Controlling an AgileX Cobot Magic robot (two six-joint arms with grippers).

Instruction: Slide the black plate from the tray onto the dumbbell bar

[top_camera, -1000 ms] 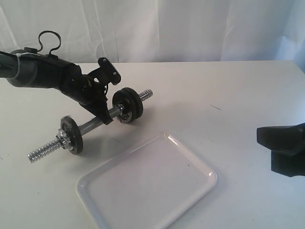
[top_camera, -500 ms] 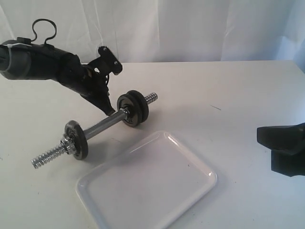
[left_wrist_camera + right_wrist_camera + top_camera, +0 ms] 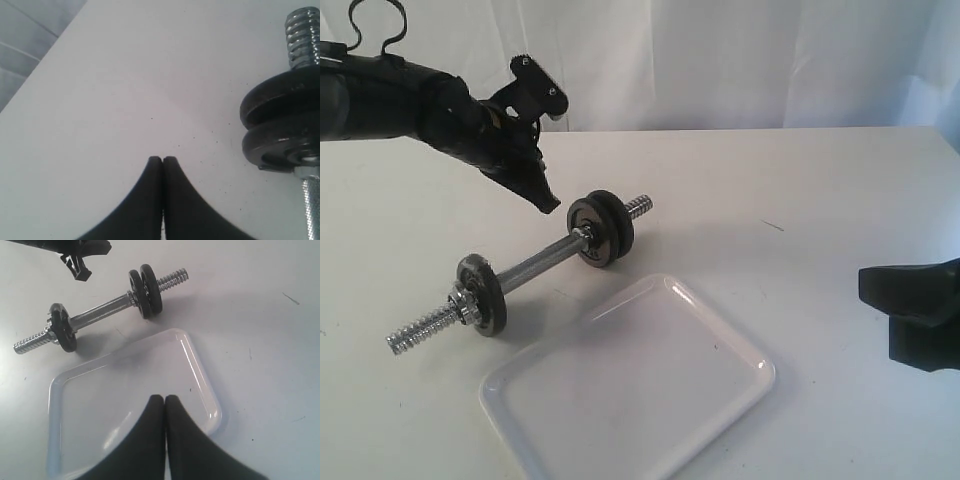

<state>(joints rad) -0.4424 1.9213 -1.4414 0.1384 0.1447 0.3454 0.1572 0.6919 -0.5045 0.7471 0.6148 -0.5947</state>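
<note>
The dumbbell bar (image 3: 535, 264) lies on the table behind the tray (image 3: 720, 320), which holds nothing. At the bar's far end the black plate (image 3: 603, 228) sits threaded on, pressed against a second thick disc. A thinner black disc (image 3: 482, 293) is on the near end. My left gripper (image 3: 548, 205) hangs shut and empty just above and behind the bar's middle. In the left wrist view the gripper (image 3: 163, 159) is over bare table beside the paired discs (image 3: 282, 120). My right gripper (image 3: 165, 397) is shut and empty over the table beside the tray, low at the right (image 3: 868, 285).
White table all round, with a white curtain behind it. The bar's threaded ends (image 3: 420, 330) stick out past the discs. The table's left edge (image 3: 35, 65) shows in the left wrist view.
My left gripper has lifted up off the bar's middle. The bar shifted slightly to the right, then lay still. The right arm has not moved.
</note>
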